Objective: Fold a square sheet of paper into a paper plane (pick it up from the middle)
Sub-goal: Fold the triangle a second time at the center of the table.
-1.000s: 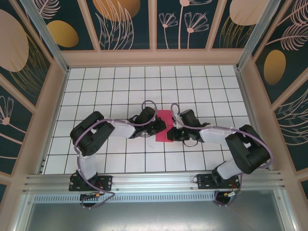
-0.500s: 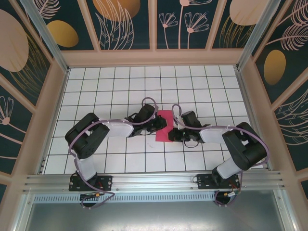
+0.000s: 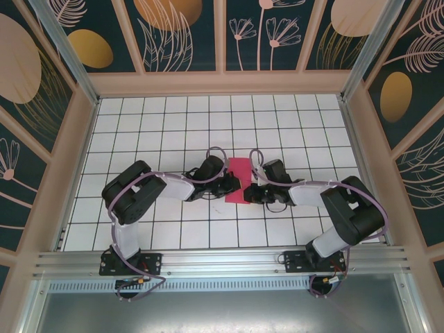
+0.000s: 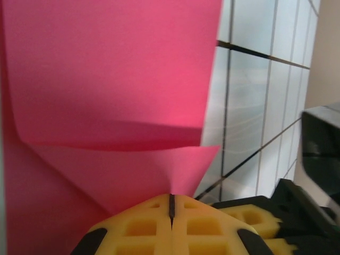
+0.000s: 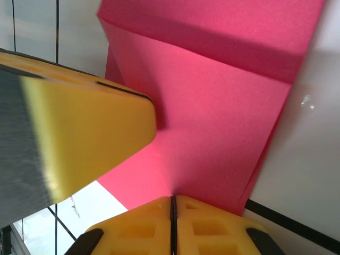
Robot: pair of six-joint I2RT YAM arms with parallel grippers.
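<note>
Two grippers in the top view flank the part-folded square sheet of paper (image 3: 240, 173) mid table (image 3: 166, 125) | left wrist: left gripper (image 4: 171, 204) pinched tight on a flap, black housing (image 4: 319, 154) to its right | right wrist: right gripper (image 5: 171, 204) slightly open at the sheet's edge, yellow finger (image 5: 79, 133) crowding left.

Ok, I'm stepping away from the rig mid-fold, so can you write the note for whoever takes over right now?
Left claw: shut, pinching the pink paper from its left side.
Right claw: slightly open at the paper's right side.
Paper: mid-table, between the two claws, a narrow rectangle seen from above.
Done: paper gripped and some folds made; the wrist views show layered flaps and a slanted crease.
Left: no pointed dart yet, so the nose and wing folds are probably still to do.
</note>
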